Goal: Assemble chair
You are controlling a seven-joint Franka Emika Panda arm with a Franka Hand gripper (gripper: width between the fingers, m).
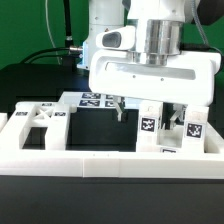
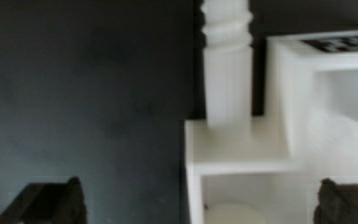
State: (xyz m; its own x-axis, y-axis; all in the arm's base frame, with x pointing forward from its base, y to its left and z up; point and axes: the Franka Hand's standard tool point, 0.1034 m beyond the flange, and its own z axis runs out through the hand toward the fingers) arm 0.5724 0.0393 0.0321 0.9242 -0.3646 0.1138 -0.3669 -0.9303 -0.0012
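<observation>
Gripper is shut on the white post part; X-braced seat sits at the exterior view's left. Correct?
No: the gripper is open, not shut. The wrist view shows its fingers wide apart either side of the white post part, gripping nothing. The X-braced seat is at the exterior view's left, as stated.

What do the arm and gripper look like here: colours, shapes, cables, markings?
The arm is glossy white with rounded casings, ending in a grey metallic cylinder above a broad, boxy white gripper housing. Its jaws are slim and light grey, though dark in the wrist view. Black cables hang behind, at the exterior view's upper left; whether they are the arm's cannot be told. No markings are readable on it.
</observation>
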